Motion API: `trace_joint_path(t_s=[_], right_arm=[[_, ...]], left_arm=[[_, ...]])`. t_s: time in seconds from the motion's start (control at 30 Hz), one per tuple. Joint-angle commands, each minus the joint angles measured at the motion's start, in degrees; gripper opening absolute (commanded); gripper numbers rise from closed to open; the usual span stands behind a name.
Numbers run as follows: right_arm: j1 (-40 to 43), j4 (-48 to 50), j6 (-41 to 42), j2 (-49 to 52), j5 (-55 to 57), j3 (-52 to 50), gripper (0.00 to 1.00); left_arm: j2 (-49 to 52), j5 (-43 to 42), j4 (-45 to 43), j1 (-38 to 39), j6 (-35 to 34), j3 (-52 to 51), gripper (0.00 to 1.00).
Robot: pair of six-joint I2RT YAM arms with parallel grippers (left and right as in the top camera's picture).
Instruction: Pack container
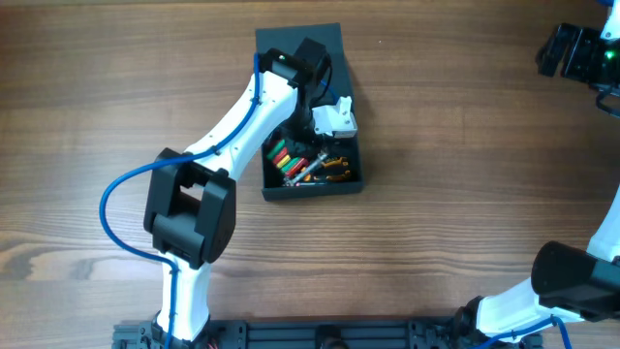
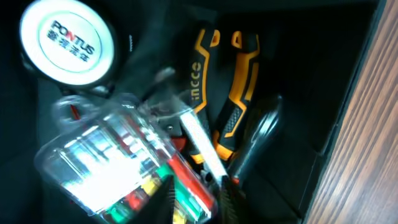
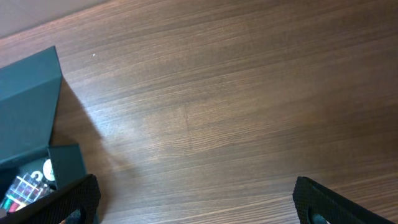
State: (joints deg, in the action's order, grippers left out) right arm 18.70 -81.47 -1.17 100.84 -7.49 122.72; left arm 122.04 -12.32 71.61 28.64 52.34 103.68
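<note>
The dark teal-grey matte container (image 1: 315,192), its flap lid (image 1: 295,41) laid open at the far end, is seen mid-table (image 1: 465,145) with bare wood on all 4 sides; the left gripper (image 1: 332,118) is hung over its contents, opening indiscernible, while the right gripper (image 3: 196,208) is spread wide, empty, well apart.

White tubular links (image 1: 232,116), blocky black joint housings (image 1: 189,208), a looping blue cable (image 1: 105,206), perhaps a green light (image 1: 608,55).

Container (image 1: 315,191) floor was noted as crowded with bit case (image 2: 118,162), pliers (image 2: 230,106) and tape measure (image 2: 67,40). Access from above was blocked by left arm (image 1: 242,107) and left tool (image 1: 329,111). Bare tabletop (image 1: 465,174) was noted to its right.
</note>
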Motion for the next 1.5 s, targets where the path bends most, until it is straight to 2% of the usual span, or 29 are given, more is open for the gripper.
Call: trace_joint_path(t_s=[0.0, 0.23, 0.47, 0.53, 0.57, 0.63, 0.7, 0.77, 0.87, 0.93, 1.07, 1.17, 1.47], right_arm=[[-0.1, -0.2, -0.3, -2.1, -0.3, -0.5, 1.00], [-0.1, -0.2, -0.3, -2.1, -0.3, -0.5, 1.00], [-0.1, 1.6, -0.1, -2.1, -5.1, -0.5, 1.00], [-0.1, 2.0, -0.1, -2.1, -6.4, -0.5, 0.95], [-0.1, 2.1, -0.2, -2.1, -7.3, -0.5, 0.91], [-0.2, 2.4, -0.1, -2.1, -9.6, -0.5, 0.72], [-0.7, 2.6, 0.4, -2.1, -11.2, -0.5, 0.49], [-2.0, 2.6, 1.7, -1.8, -12.4, -0.5, 0.29], [-5.3, 3.1, 2.0, -0.8, -13.6, -0.5, 0.04], [-8.1, 3.6, 2.6, 0.6, -13.6, -0.5, 0.04], [-12.6, 4.6, 2.8, 4.3, -13.6, -0.5, 0.04], [-15.3, 5.2, 3.2, 8.1, -13.7, -0.5, 0.04], [-18.8, 7.6, 2.7, 23.3, -21.8, -0.5, 0.04]], left_arm=[[1.0, -2.2, 0.0, -0.2, 0.8, 0.4, 0.42], [0.8, -1.9, 0.0, -0.2, -1.6, 0.6, 0.49], [-3.3, 4.8, 0.1, -0.9, -14.2, 4.8, 0.62], [-5.9, 6.2, 0.3, -1.8, -19.4, 7.8, 0.61], [-7.2, 6.2, 0.2, -2.4, -21.9, 9.2, 0.54], [-10.0, 6.1, 0.2, -4.6, -27.1, 11.8, 0.34], [-12.3, 5.0, -0.5, -7.2, -31.0, 12.8, 0.27], [-14.0, 2.2, -1.6, -10.6, -34.9, 12.8, 0.25], [-14.1, -4.8, -2.5, -17.2, -40.2, 12.8, 0.06], [-13.2, -11.9, -3.1, -21.6, -42.8, 12.7, 0.04], [-10.6, -21.7, -4.4, -27.2, -43.1, 12.7, 0.04], [-8.1, -23.5, -5.0, -29.9, -46.4, 12.7, 0.04], [2.2, -29.0, -5.4, -32.8, -46.7, 12.7, 0.04]])
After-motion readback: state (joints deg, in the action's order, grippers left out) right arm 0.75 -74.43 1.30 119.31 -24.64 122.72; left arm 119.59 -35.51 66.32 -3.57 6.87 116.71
